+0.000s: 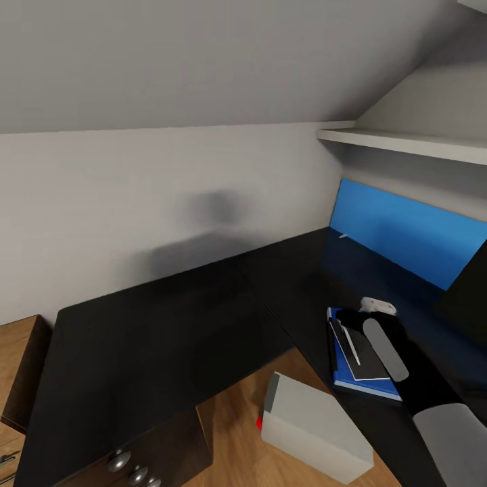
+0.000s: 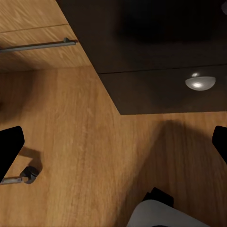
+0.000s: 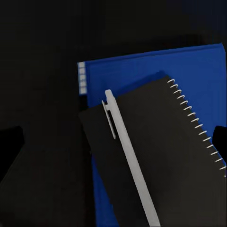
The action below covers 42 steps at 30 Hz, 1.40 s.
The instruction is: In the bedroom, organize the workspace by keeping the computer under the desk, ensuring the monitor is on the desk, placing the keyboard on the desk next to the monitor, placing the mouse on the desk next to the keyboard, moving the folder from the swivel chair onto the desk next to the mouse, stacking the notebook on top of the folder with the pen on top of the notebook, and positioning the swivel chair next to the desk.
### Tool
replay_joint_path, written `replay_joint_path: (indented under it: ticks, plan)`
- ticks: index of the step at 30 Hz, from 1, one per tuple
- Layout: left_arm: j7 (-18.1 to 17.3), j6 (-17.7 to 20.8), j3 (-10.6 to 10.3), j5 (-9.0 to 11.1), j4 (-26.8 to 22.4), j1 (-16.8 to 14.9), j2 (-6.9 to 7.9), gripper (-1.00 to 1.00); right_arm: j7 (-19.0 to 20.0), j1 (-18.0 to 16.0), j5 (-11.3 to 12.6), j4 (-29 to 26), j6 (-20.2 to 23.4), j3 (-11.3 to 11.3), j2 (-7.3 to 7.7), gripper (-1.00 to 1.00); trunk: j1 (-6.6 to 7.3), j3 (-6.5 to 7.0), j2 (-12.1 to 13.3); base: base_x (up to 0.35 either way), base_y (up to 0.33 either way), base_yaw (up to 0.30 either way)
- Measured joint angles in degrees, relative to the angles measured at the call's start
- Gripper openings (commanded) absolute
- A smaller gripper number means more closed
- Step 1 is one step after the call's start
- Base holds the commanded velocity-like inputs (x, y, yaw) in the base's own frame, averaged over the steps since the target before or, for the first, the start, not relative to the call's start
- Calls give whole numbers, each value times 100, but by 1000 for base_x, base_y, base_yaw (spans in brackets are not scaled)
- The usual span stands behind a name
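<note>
Pen [image 3: 128, 158], thin, light and slippery, lies on the stiff notebook [image 3: 179, 161] over the blue folder [image 3: 156, 64] mid-frame, under my right hand [image 3: 113, 142], open wide and empty.

No readable text, label, brand or number shows anywhere. The computer [image 1: 318, 427] bears only a small red mark, and the folder's [image 3: 142, 71] pale spine tab is blank.

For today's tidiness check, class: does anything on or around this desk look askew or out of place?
Slightly. The black spiral notebook lies rotated on the blue folder, overhanging its edge, and the white pen crosses it diagonally. The computer sits tilted on the floor beside the desk.
</note>
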State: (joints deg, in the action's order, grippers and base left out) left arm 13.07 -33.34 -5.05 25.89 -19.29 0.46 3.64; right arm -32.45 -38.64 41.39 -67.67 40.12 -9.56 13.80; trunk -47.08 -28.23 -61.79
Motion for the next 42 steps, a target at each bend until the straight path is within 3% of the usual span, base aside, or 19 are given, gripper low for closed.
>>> replay_joint_path:
  ticks: [2,7,8,10,14,19,25,26,30,35,38,40,42]
  plan:
    - [0,0,0,3,0,1,0,100,-17,5,0,-150,6,-17,-77,100,0,0,0,0,0,0]
    - [0,2,-5,6,0,-2,0,100,-49,19,-8,-364,3,-1074,-542,100,-2,0,0,-127,0,0]
    - [0,5,-8,7,1,-4,0,100,-50,21,13,-371,-14,-1421,-698,100,-3,0,0,-286,0,0]
    - [-3,7,-14,8,1,-2,0,100,-51,20,6,-368,-16,-1784,-1007,100,-3,0,0,-315,0,0]
    - [-5,14,-17,8,0,1,0,100,-48,26,-6,-337,-14,-1934,-1333,100,-4,0,0,-328,0,0]
    - [-2,19,-17,7,1,-1,0,100,-37,34,-7,-299,-43,-2060,-1534,100,-4,0,0,-335,0,0]
    - [-4,182,-30,18,5,-4,0,100,-30,38,-40,172,-335,-2374,-1807,100,-4,0,1,-336,0,0]
    - [-6,578,-33,15,2,-5,4,100,-32,40,-183,557,-695,-2583,-1912,100,-4,-1,1,-336,0,0]
    - [-7,1056,-30,10,-15,-4,13,100,-37,39,-594,1030,-1250,-2897,-2076,100,-4,0,1,-336,0,0]
    - [1,1197,-18,18,-36,-5,23,100,-38,47,-862,1610,-1821,-3085,-2206,100,-3,0,1,-299,0,0]
    - [15,1198,25,41,-195,-3,55,100,-23,222,-910,2376,-2427,-3205,-2241,100,-1,-1,0,-99,0,0]
    - [18,1201,46,45,-344,-1,54,100,77,405,-916,3090,-3054,-3236,-2250,100,21,17,39,-28,0,0]
    - [18,1206,45,47,-370,0,50,100,187,479,-926,3431,-3376,-3249,-2257,100,65,53,119,-13,0,0]
